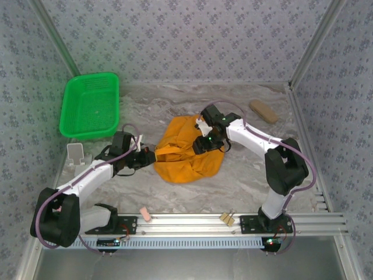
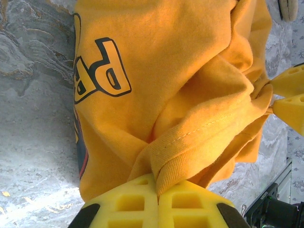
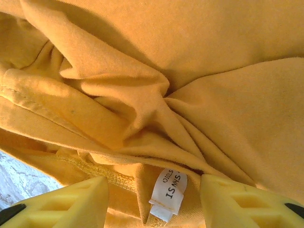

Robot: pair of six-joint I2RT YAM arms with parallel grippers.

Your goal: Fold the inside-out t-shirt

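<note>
The t-shirt (image 1: 187, 153) lies in a rumpled, rounded heap at the middle of the table (image 1: 245, 175), whose top is a pale grey, marble-veined surface. The cloth is soft orange-yellow cotton, matte and thick with folds.

My left gripper (image 2: 156, 187) is clamped on it. The two yellow fingers, blocky with square hollows moulded into them, meet around a doubled edge of the shirt. That edge is a stitched hem with a line of small thread marks along it, and it rises out of the pinch in a thick roll. To the left of that roll the fabric lies smoother and carries lettering (image 2: 102, 71), fat rounded characters outlined in dark ink, with a patch of darker colour lower along the same side.

My right gripper (image 3: 154, 190) stands partly open over the heap's far right part. Deep creases fan out from a gathered knot in the cloth above it. Between the two fingers hangs the neck tag (image 3: 168, 192), a small white folded ribbon with dark print, beside a ridged seam. I cannot tell whether either finger touches the cloth.

A green plastic basket (image 1: 90, 106) with a gridded floor and walls sits at the far left, well apart from the shirt.
</note>
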